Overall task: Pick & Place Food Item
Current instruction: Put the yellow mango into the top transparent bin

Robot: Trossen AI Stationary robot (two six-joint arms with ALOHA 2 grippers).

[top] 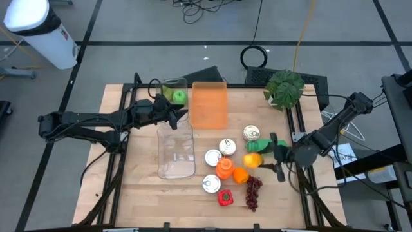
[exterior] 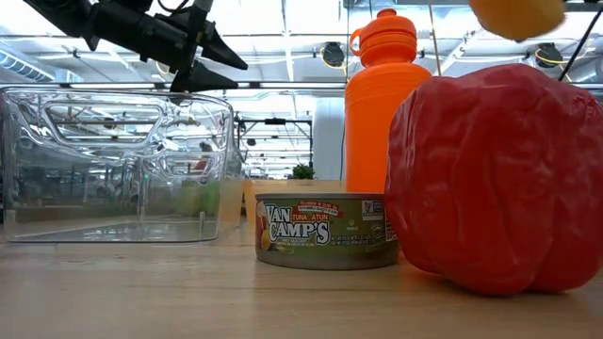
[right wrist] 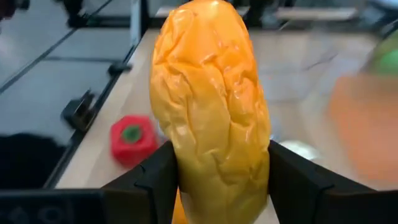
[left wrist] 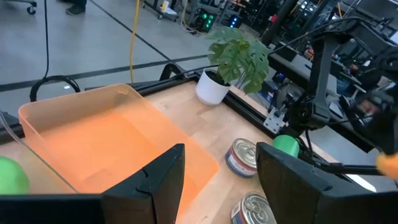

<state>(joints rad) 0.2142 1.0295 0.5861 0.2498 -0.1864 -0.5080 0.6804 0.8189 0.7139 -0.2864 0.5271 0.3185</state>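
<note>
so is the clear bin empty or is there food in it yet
Empty: the clear bin shows only bare wood through its floor. The right gripper holds the yellow mango outside it.

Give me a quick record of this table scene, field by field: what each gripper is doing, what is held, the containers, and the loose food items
right gripper: shut on the yellow fruit, lifted above the table
left gripper: open, empty, above the bins
containers: orange bin, clear bin
green apple: in a second clear bin behind
cans: four tuna cans, one at
orange bottle: standing among the cans
red pepper: near front edge
grapes: beside the pepper
potted plant: back right corner
</note>
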